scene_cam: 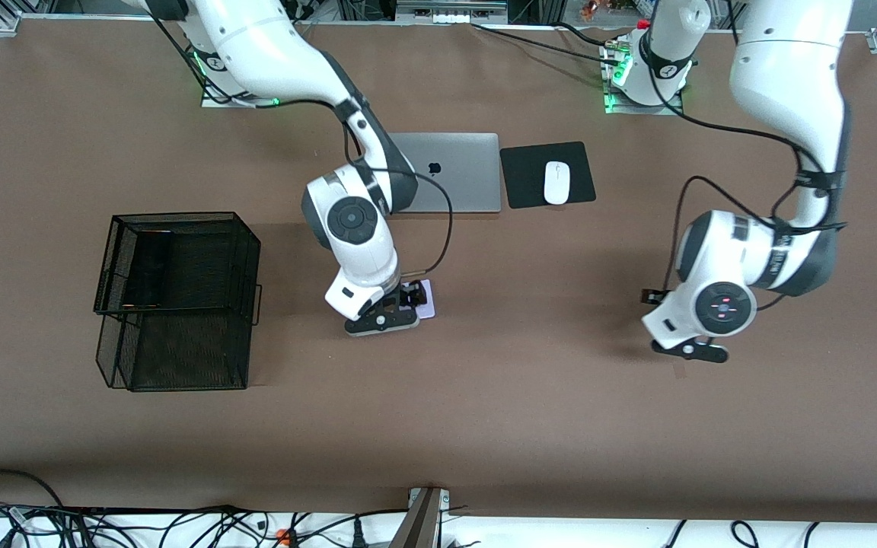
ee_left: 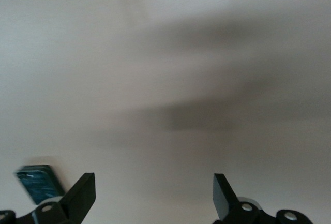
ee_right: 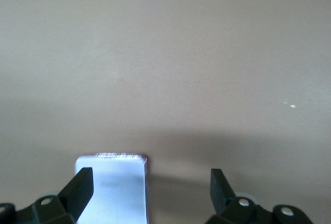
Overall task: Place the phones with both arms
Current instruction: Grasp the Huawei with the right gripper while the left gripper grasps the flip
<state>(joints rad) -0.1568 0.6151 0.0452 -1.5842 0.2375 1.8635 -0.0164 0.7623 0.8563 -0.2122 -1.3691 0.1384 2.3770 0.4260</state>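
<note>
**Brown felt table, two white arms low over their phones**

Brown, matte table covering (scene_cam: 484, 365) fills my front view. I have the right gripper (scene_cam: 397, 308) low over the pale lavender phone (scene_cam: 426, 299), a smooth squarish slab lying flat near the middle of the table; in the right wrist view its glossy face (ee_right: 116, 188) sits beside one black finger (ee_right: 80, 185), jaws spread wide and holding nothing. My left gripper (scene_cam: 688, 351) hangs over bare table toward the left arm's end, jaws likewise spread and empty. The left wrist view shows a dark, shiny slab, a black phone (ee_left: 39, 182), lying just outside one finger (ee_left: 83, 193).

A black wire-mesh basket (scene_cam: 180, 304) stands toward the right arm's end, and I cannot tell what lies inside. Nearer the bases rest a silver laptop (scene_cam: 457, 171), closed, and a white mouse (scene_cam: 556, 183) on a black mat (scene_cam: 522, 179).
</note>
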